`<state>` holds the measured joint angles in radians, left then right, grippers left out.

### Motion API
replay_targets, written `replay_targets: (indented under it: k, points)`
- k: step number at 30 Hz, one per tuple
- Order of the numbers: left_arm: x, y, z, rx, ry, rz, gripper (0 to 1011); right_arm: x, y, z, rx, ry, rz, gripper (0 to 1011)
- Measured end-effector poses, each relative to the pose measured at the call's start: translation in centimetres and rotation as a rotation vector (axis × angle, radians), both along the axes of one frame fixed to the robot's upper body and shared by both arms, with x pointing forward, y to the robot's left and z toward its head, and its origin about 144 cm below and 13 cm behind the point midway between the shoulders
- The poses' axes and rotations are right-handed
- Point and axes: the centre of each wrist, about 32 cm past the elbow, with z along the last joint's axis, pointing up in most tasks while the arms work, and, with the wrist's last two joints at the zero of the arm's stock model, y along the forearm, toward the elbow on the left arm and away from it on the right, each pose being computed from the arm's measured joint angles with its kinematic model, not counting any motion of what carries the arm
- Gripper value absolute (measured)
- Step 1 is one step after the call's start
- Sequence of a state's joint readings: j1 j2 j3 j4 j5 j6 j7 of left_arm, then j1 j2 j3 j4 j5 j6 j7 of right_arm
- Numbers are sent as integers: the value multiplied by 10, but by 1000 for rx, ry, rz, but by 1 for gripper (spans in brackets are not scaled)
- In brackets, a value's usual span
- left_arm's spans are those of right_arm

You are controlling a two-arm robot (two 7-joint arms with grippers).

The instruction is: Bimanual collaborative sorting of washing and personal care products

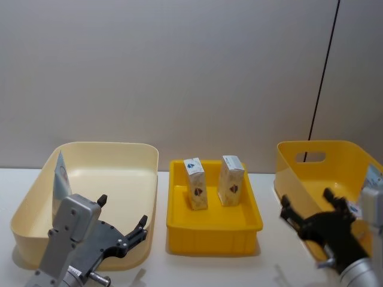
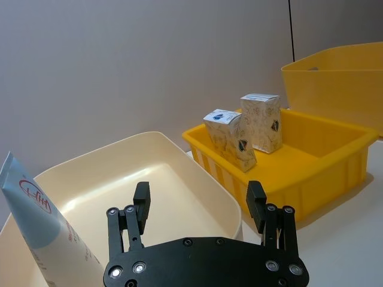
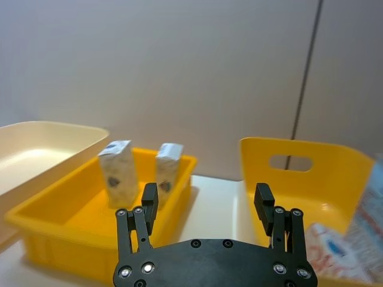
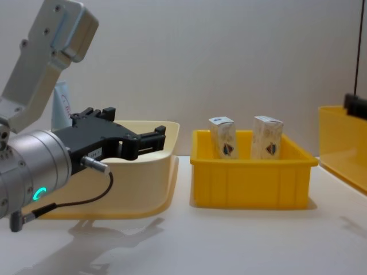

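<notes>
Two small white cartons [image 1: 195, 183] [image 1: 231, 180] stand upright in the middle yellow tray [image 1: 212, 230]. A pale blue-white tube [image 1: 60, 179] leans against the left wall of the cream tub [image 1: 108, 145]. My left gripper [image 1: 122, 212] hovers open over the cream tub's front right corner, holding nothing. My right gripper [image 1: 307, 200] is open and empty at the front of the right yellow tub [image 1: 311, 173]. In the right wrist view, another tube [image 3: 368, 227] and a carton [image 3: 332, 251] lie in that tub. The left wrist view has the tube [image 2: 36, 215] beside the open gripper [image 2: 198, 194].
The three containers stand in a row on a white table [image 1: 269, 263], with narrow gaps between them. A plain grey wall rises close behind. The yellow tub has a handle cut-out [image 1: 314, 157] in its back wall.
</notes>
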<state>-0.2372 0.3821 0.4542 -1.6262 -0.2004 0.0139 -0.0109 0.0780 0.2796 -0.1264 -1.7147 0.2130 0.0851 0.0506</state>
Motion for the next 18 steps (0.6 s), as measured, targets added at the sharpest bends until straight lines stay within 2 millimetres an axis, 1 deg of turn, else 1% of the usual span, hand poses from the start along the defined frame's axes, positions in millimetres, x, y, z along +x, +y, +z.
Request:
replay_targets:
  k: [6, 9, 18]
  points:
    - [0, 0, 0, 0, 0, 0, 1003, -19, 13, -15, 15, 24, 90, 1001]
    - [0, 0, 0, 0, 0, 0, 1003, -25, 17, -19, 23, 31, 116, 1001]
    - [0, 0, 0, 0, 0, 0, 1003, -30, 20, -23, 29, 40, 139, 1001]
